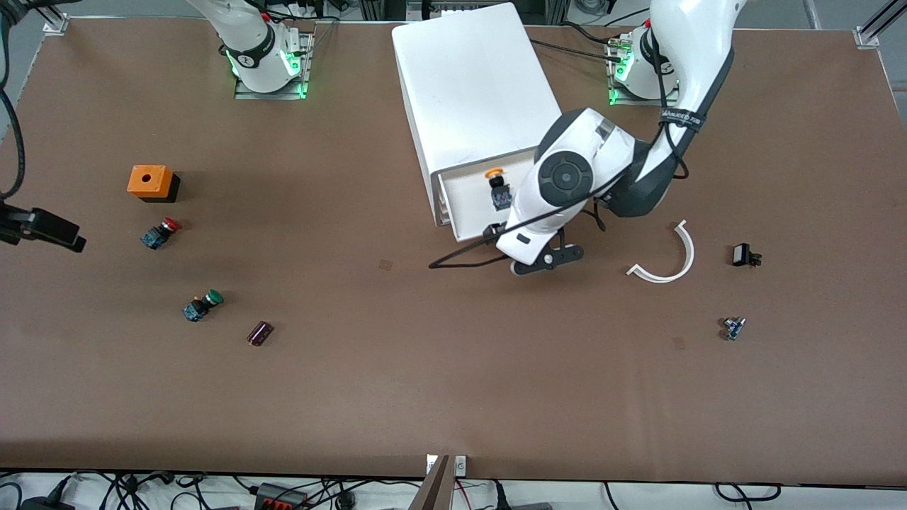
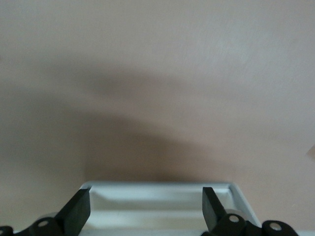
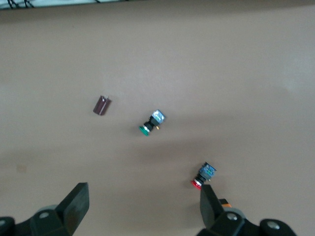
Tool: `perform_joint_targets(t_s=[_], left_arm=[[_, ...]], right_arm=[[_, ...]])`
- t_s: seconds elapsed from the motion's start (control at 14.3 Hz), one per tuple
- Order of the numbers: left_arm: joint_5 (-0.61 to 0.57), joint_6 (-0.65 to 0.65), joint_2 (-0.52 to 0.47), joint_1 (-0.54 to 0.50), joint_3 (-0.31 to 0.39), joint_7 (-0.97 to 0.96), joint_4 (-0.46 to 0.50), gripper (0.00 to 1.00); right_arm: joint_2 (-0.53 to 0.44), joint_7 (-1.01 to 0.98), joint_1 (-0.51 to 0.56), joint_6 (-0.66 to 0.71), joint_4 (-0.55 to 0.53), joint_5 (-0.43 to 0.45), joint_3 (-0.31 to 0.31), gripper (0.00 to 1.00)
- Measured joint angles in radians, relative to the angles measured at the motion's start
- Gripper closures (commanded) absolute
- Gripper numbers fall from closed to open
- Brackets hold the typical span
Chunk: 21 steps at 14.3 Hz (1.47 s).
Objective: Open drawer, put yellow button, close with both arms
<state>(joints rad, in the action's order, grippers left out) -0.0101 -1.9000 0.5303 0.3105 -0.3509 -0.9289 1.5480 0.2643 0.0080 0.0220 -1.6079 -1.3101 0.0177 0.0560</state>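
The top drawer (image 1: 464,212) of the white cabinet (image 1: 475,85) is pulled open. The yellow button (image 1: 498,187) lies on its side inside the drawer. The left arm's hand (image 1: 560,191) hangs over the drawer's front corner. In the left wrist view the left gripper (image 2: 145,196) is open and empty, its fingers either side of the drawer's white rim (image 2: 157,188). The right gripper (image 3: 142,194) is open and empty, high over the table's right-arm end, at the left edge of the front view.
At the right arm's end lie an orange box (image 1: 150,182), a red-capped button (image 1: 161,232), a green-capped button (image 1: 203,305) and a small purple part (image 1: 260,333). At the left arm's end lie a white curved strip (image 1: 669,258) and two small parts (image 1: 744,255), (image 1: 733,327).
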Motion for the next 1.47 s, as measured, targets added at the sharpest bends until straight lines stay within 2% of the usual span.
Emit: perform_joint_targets(t_s=[0.35,0.63,0.77,1.47], left_arm=[[0.0,0.084,-0.011,0.011,-0.065,-0.021,0.015,0.0],[0.0,0.109,-0.011,0.011,-0.084,-0.023,0.021,0.0],[0.0,0.112,-0.011,0.011,-0.087,-0.023,0.021,0.0],[0.0,0.14,-0.011,0.011,-0.113,-0.024,0.027,0.0]], right_arm=[[-0.06,-0.024,0.002,-0.004,-0.101,0.0,-0.007,0.0],[-0.171,-0.024,0.002,-0.09,-0.28,0.002,-0.008,0.0],[-0.217,-0.025,0.002,-0.091,-0.334,0.002,-0.009,0.0],[-0.237,-0.032,0.002,-0.051,-0.355,0.002,-0.016,0.0]])
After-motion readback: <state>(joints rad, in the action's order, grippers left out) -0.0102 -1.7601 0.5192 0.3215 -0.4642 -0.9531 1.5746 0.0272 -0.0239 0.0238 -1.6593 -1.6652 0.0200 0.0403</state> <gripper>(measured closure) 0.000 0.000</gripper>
